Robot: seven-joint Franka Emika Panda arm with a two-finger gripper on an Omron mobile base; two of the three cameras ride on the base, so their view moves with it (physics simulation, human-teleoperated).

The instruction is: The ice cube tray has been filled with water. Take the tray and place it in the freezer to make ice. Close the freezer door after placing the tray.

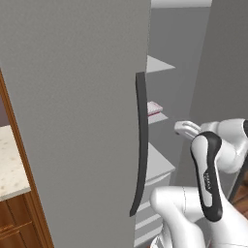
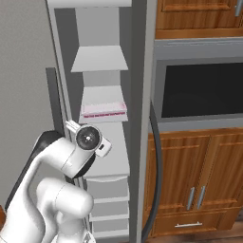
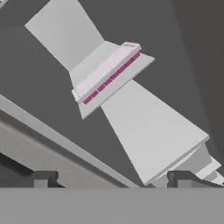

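Observation:
The ice cube tray (image 2: 104,109) lies flat on a middle white shelf inside the freezer (image 2: 100,59); its pale top and magenta edge also show in the hand view (image 3: 107,72) and in the left base view (image 1: 154,107). The freezer door (image 2: 142,71) stands swung open on the right, seen edge-on with its dark curved handle (image 2: 157,180). My gripper (image 3: 113,179) is open and holds nothing. It sits outside the compartment, below and in front of the tray's shelf, and points in at it. In the left base view the gripper (image 1: 181,127) hangs just right of the shelves.
The fridge's wider grey door (image 1: 72,121) is shut on the left, with its handle (image 1: 140,145) close to the freezer opening. White drawers (image 2: 109,199) fill the freezer's bottom. A black oven (image 2: 204,90) and wooden cabinets (image 2: 199,166) stand to the right, a speckled counter (image 1: 7,160) to the far left.

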